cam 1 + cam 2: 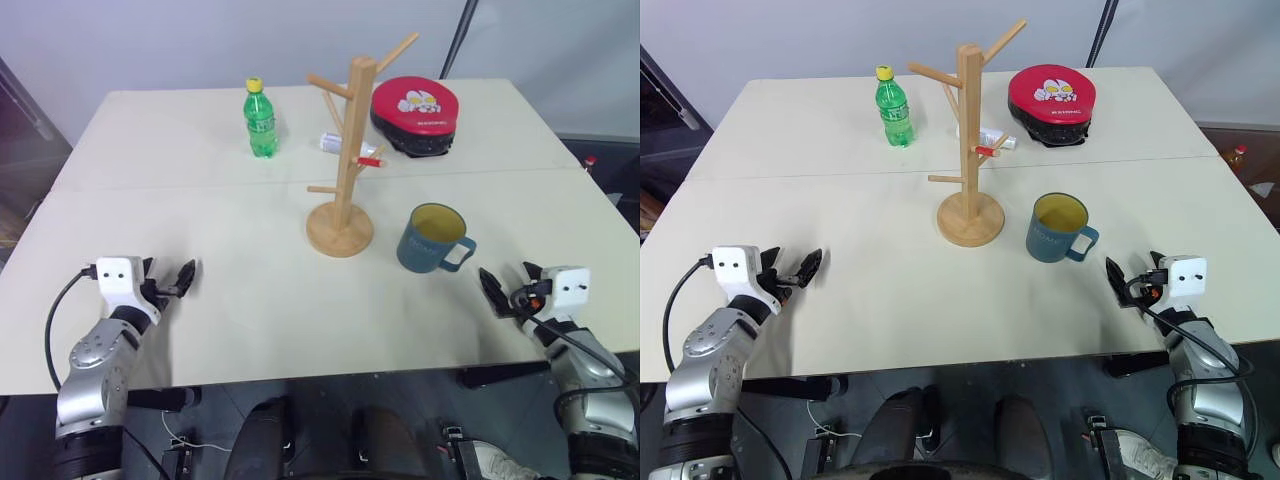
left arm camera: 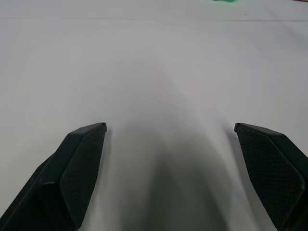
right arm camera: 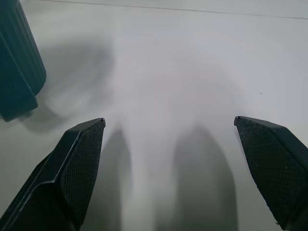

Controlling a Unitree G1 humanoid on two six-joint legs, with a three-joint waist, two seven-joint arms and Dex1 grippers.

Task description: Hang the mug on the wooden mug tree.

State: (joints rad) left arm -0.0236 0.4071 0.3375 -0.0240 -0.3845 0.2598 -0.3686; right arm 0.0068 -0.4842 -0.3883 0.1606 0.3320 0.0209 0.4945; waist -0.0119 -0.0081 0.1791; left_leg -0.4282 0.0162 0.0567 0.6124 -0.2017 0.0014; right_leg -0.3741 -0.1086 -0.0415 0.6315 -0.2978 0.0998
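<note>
The dark teal mug [image 1: 432, 240] with a yellow inside stands upright on the table, its handle turned toward the front right. Just to its left stands the wooden mug tree [image 1: 345, 160], a round base with a tall post and bare angled pegs. My right gripper [image 1: 497, 291] rests low over the table a little right of and nearer than the mug, open and empty; the mug's side [image 3: 17, 72] shows at the edge of the right wrist view. My left gripper [image 1: 178, 279] hovers open near the front left, far from both, with bare table between its fingers [image 2: 82, 168].
A green plastic bottle [image 1: 260, 118] stands at the back, left of the tree. A red and black round case [image 1: 415, 115] lies at the back right, and a small white item [image 1: 345, 146] lies behind the tree's post. The table's front edge [image 1: 300, 375] runs close to both grippers.
</note>
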